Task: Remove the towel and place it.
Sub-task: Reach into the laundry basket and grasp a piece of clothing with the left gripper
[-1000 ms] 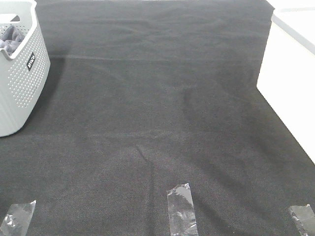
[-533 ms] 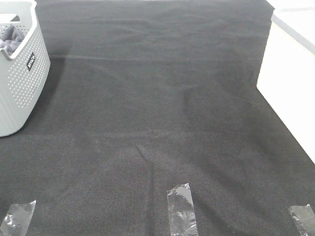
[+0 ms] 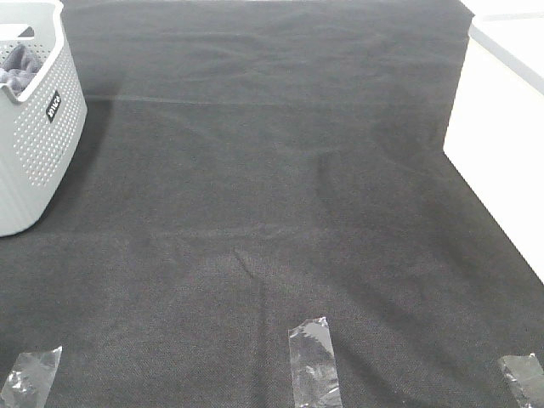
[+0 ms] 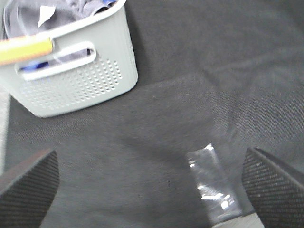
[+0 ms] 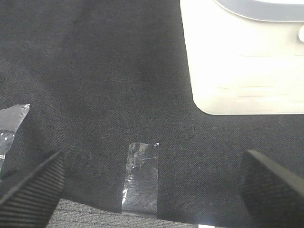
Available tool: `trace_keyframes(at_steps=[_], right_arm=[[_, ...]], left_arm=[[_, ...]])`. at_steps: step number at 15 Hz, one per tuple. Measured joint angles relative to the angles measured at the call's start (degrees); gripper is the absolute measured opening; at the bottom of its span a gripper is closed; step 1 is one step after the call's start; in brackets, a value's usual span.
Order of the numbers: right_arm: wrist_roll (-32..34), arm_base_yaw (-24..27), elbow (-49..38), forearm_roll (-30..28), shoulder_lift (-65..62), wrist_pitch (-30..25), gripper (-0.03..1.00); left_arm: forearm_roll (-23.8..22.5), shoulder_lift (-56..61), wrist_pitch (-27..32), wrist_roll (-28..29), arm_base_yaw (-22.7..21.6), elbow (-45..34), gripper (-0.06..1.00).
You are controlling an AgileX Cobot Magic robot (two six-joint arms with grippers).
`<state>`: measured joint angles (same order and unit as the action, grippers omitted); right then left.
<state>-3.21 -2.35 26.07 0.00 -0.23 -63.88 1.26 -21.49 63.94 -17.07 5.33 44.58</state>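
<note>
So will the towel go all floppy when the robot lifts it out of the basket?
Probably floppy: the towel lies crumpled in soft folds inside the basket. It looks plush, so likely easy to pinch, not slippery. It may drag on the rim.

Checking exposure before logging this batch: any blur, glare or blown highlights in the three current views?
Exterior high: sharp, but the white unit at right is blown out, with no surface detail. Left wrist: soft overall, basket edges smeared, glare on the tape strip. Right wrist: cloth weave crisp, white unit clipped there too.
</note>
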Motion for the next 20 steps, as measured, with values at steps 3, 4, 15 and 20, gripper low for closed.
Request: trace_keyframes(at_steps=[3, 4, 15, 20], right_arm=[[0.00, 0.00, 0.00, 0.00, 0.00, 0.00, 0.96], [0.00, 0.00, 0.00, 0.00, 0.00, 0.00, 0.96], [0.00, 0.00, 0.00, 0.00, 0.00, 0.00, 0.96], [0.00, 0.00, 0.00, 0.00, 0.00, 0.00, 0.96]], left_arm=[[-0.23, -15.70, 3.09, -12.15, 0.00, 12.03, 0.99], [-0.97, -20.45, 4.98, -15.87, 0.00, 16.33, 0.99], [-13.46, -63.08, 5.44, -27.67, -11.80, 51.91, 0.98], [-13.18, -77.35, 5.04, -31.68, -19.65, 53.46, 0.98]])
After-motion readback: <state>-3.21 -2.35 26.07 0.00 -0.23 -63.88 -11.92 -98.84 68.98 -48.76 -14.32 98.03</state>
